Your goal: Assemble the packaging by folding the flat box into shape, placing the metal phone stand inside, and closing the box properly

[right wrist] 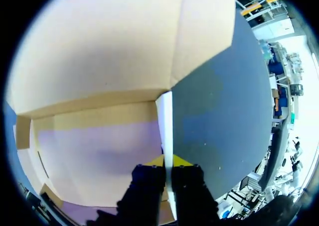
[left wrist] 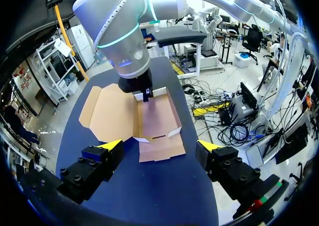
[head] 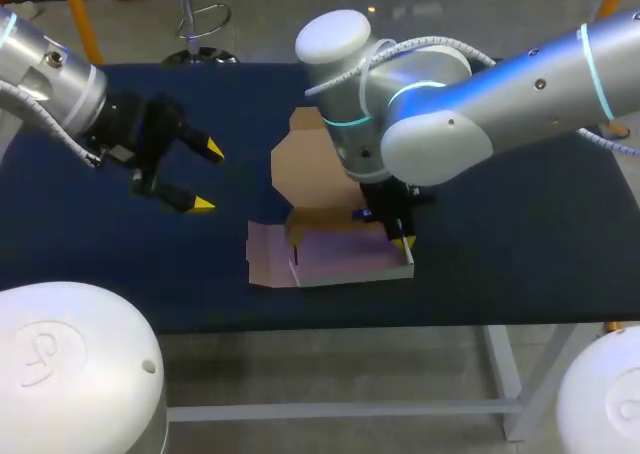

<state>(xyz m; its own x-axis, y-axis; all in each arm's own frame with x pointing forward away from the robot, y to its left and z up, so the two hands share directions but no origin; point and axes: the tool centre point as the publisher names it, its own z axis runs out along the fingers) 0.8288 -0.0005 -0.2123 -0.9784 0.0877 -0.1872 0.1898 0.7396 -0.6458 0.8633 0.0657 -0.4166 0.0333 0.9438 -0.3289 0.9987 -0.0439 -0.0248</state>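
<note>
Folding step in hand. The brown cardboard box (head: 335, 259) lies part-formed on the dark blue counter (head: 120, 264). The right fingers (right wrist: 168, 162) are clamped on its thin upright side wall (right wrist: 166, 121), one on either face. The left fingers (head: 209, 179) are spread wide and hold nothing, with the box well ahead of them. Metal phone stand not seen. Next, probably: raise the remaining walls, with the left fingers steadying.

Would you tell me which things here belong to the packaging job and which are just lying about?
Job: cardboard box; right gripper, shut on its side wall; left gripper, open, apart. No phone stand shows.
Lying about: only the blue table.
</note>
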